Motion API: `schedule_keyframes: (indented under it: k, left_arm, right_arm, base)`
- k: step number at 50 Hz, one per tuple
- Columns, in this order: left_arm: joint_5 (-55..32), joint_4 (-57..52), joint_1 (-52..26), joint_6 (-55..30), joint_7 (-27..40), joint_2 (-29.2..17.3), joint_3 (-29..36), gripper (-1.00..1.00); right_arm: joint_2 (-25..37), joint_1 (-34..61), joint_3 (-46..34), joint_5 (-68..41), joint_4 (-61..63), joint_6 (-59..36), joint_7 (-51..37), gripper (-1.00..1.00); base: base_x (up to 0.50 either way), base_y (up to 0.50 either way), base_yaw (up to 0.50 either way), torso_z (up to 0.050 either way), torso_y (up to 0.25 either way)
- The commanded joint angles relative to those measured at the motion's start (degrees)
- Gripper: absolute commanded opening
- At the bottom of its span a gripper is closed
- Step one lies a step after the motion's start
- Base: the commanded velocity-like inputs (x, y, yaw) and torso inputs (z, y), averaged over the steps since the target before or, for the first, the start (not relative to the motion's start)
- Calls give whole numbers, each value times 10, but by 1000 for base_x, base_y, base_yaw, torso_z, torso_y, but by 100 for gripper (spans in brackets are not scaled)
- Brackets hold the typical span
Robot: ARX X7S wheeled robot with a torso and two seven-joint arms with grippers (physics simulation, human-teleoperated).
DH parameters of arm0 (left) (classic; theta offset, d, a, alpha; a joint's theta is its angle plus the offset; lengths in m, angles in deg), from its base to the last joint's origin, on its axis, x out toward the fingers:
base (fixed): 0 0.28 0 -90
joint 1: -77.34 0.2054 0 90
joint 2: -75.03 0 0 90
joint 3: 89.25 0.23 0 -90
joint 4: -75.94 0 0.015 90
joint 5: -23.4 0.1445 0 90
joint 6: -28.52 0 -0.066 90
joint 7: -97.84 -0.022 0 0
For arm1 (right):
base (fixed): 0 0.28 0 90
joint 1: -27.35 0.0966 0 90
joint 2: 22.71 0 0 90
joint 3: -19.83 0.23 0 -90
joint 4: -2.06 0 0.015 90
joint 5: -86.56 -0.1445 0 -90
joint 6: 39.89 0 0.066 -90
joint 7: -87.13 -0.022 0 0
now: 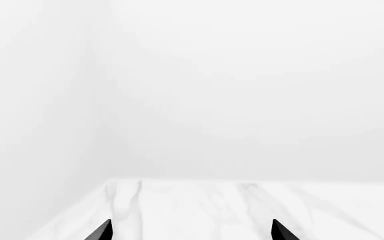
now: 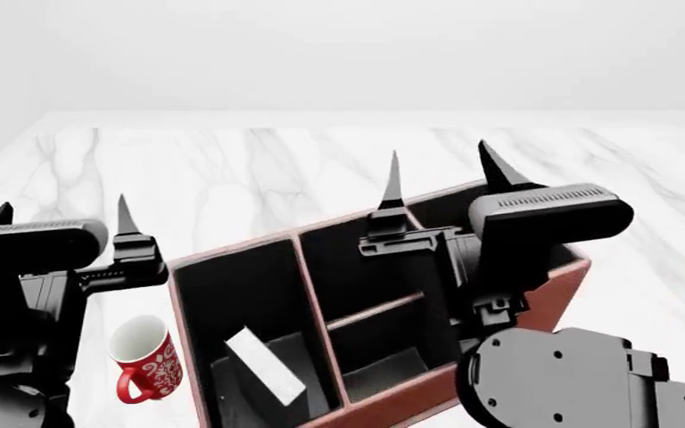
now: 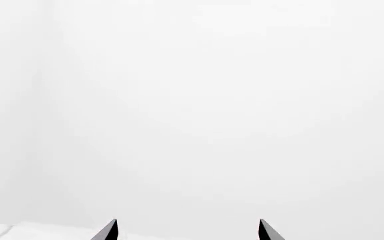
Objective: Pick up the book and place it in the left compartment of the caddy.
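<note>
The reddish-brown caddy [image 2: 564,287] stands on the marble table in the head view. The black book [image 2: 267,364], white page edges up, leans tilted inside the near end of the long left compartment [image 2: 242,285]. My left gripper [image 2: 61,212] is open and empty, raised left of the caddy with its fingers pointing up. My right gripper [image 2: 441,160] is open and empty, raised over the caddy's right part. The left wrist view shows only my left gripper's [image 1: 192,231] spread tips over bare table. The right wrist view shows my right gripper's [image 3: 187,231] spread tips against the white wall.
A red patterned mug [image 2: 146,361] stands on the table just left of the caddy, below my left arm. The white marble table [image 2: 259,160] runs back to white walls. My right arm's body [image 2: 557,374] hides part of the caddy's near side.
</note>
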State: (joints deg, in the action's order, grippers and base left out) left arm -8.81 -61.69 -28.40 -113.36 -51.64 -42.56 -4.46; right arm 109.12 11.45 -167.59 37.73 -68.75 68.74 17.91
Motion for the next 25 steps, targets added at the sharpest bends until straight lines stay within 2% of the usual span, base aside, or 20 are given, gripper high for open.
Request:
schedule_keyframes:
  k: [1, 13, 25]
  left_arm:
    - [0, -15, -22, -1, -1, -7, 16, 100]
    - [8, -43, -114, -53, 15, -23, 76, 100]
    - [2, -60, -176, -85, 25, -24, 104, 100]
  right_arm:
    - [20, 0, 11, 33, 27, 8, -22, 100]
    - [54, 43, 34, 36, 98, -14, -46, 100]
    - [71, 71, 47, 53, 151, -42, -68, 100]
  base:
    - [0, 0, 0, 0, 0]
    - [0, 0, 0, 0, 0]
    - [0, 0, 0, 0, 0]
